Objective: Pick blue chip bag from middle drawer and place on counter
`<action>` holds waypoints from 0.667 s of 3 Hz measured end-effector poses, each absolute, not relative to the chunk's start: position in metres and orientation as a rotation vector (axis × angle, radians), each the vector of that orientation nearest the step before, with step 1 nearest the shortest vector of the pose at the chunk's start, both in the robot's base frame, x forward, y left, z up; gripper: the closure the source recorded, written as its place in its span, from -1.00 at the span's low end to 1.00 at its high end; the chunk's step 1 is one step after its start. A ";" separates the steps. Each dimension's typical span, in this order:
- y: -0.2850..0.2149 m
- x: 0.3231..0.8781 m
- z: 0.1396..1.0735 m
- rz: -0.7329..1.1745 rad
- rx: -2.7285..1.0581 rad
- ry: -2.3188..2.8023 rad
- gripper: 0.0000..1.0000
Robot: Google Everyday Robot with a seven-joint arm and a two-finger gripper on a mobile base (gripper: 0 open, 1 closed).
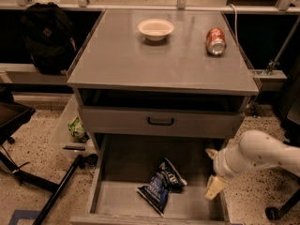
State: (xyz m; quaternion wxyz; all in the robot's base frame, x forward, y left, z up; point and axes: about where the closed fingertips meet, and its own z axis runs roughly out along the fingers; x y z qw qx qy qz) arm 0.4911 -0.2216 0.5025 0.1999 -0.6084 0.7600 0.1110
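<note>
The blue chip bag (161,186) lies crumpled on the floor of the open middle drawer (124,165), near its front and centre. My gripper (213,170) hangs at the drawer's right wall, to the right of the bag and apart from it. It is open and empty: one cream fingertip (214,188) is low and the other is above it. The white arm comes in from the right. The counter (154,62) is the grey cabinet top above.
A white bowl (155,28) and a red can (216,41) lying on its side are on the counter. The closed drawer front with a black handle (160,121) overhangs the open drawer. A green packet (77,129), a black backpack (47,36) and a black stand leg (61,191) are at the left.
</note>
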 end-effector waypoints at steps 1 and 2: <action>-0.206 0.466 0.420 0.508 -1.695 2.131 -1.00; -0.194 0.443 0.379 0.612 -1.686 2.156 -1.00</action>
